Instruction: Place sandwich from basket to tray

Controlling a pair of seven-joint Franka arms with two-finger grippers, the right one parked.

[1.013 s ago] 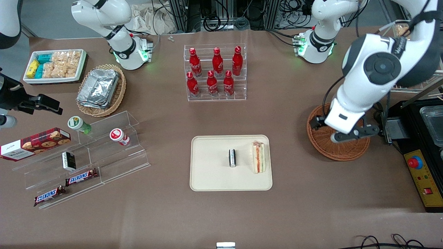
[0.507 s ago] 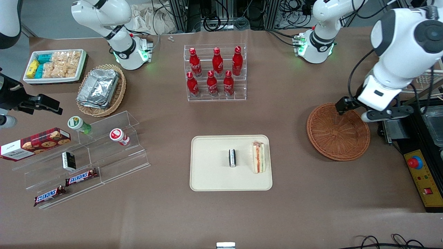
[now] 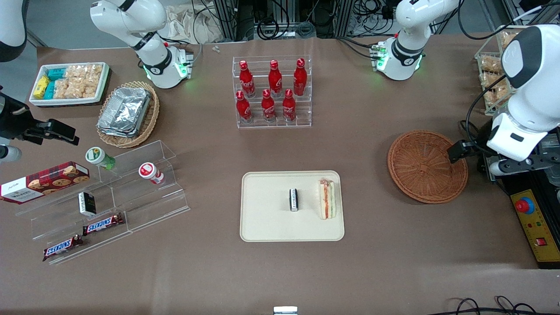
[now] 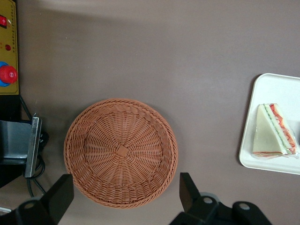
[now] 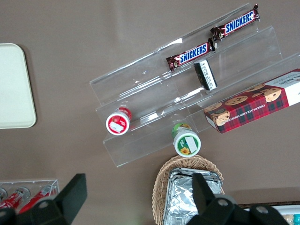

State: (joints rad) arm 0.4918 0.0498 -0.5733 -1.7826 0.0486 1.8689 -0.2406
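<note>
The working arm stands raised at its end of the surface (image 3: 393, 271), its gripper (image 4: 124, 197) spread wide and holding nothing, above the basket's (image 3: 427, 166) edge. One tray (image 3: 267, 223) carries one sandwich (image 3: 327, 199) and one small dark packet (image 3: 293, 200). One basket, holding nothing.

On the brown counter (image 3: 210, 271) a clear rack (image 3: 273, 120) holds six red cola bottles (image 3: 267, 104). Toward the parked arm's end, a stepped acrylic stand (image 3: 131, 199) carries two Snickers bars (image 3: 103, 224), a cookie box (image 3: 43, 180), and two small capped bottles (image 3: 151, 172). A pale wicker basket of foil trays (image 3: 124, 111) sits near a white snack tray (image 3: 70, 83).
</note>
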